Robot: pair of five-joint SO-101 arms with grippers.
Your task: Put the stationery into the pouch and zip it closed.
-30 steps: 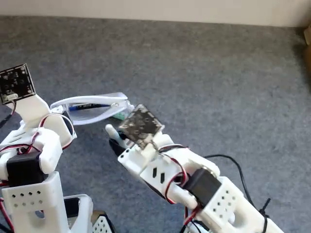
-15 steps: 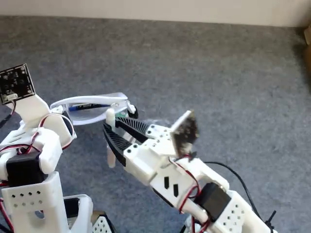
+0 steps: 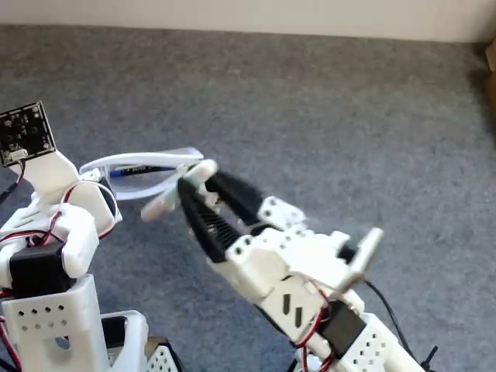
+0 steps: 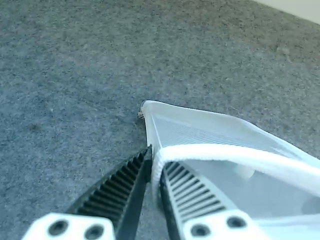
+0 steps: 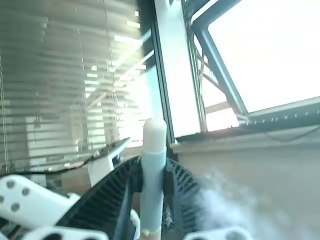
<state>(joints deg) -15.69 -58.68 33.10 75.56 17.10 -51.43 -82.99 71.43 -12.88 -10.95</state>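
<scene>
Held above the grey table (image 3: 349, 116), the clear pouch (image 3: 136, 186) contains 1 blue pen (image 3: 143, 170). The left gripper (image 4: 153, 159) is pinched narrow on the pouch's white rim. Just beside the pouch, the right gripper (image 3: 195, 184) clamps 1 white marker (image 3: 165, 201), which is tilted above the table.

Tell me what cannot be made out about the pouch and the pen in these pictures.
1. The zip slider of the pouch: high view, the right claw and its pen cover one end, the left arm the other; left wrist view, the edge cuts it off.
2. The blue thing inside: high view, too small to name.
3. The pen's end nearest the camera: right wrist view, cut off.
</scene>
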